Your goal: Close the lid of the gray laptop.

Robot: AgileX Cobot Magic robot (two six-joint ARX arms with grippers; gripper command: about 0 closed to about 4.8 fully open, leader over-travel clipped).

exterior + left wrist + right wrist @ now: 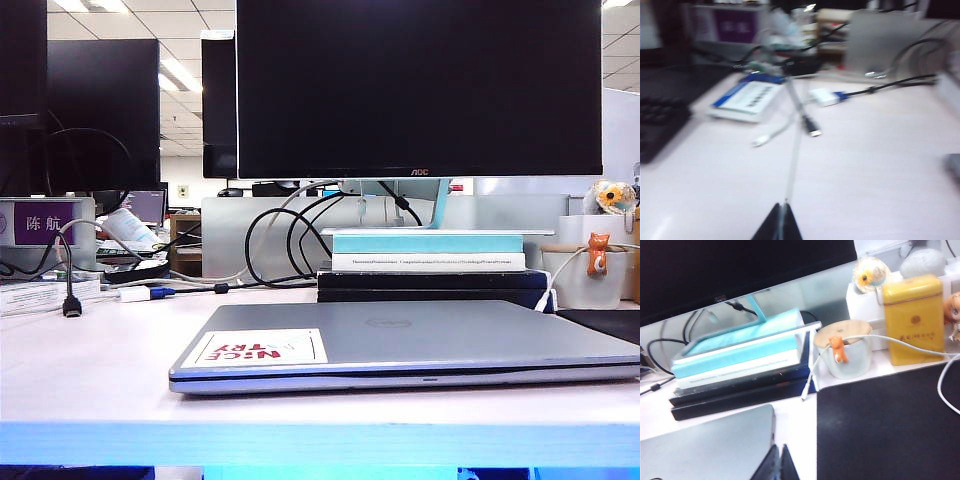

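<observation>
- Gray laptop (pixel 410 345) lies flat on the white tabletop (pixel 90 370), close to the front edge. Its long axis runs along that edge; the thin front lip faces the exterior camera.
- Lid (pixel 400 330) is down on the base, only a dark seam showing between them. It is a smooth, matte silver-gray panel with rounded corners and a faint round logo (pixel 388 322) at its centre.
- Sticker (pixel 258 348) sits on the lid's front-left corner: white rectangle, red block letters reading "NICE TRY", upside down from the exterior camera.
- Behind the laptop, toward the back edge: a stack of books (pixel 428 265), pale blue and white over black, carrying a black monitor (pixel 420 88) marked "AOC".
- Back-right corner: white cup (pixel 844 354) with an orange cat figure on its rim, and a yellow tin (pixel 914 320). A black mat (pixel 890 425) lies along the right edge.
- Back-left: cables (pixel 805 120) and a white-blue box (pixel 747 100), blurred.
- Left gripper (pixel 778 225): only dark fingertips show, pressed together over bare tabletop on the left side.
- Right gripper (pixel 777 465): fingertips nearly together, holding nothing, just beside the lid's back-right corner.
</observation>
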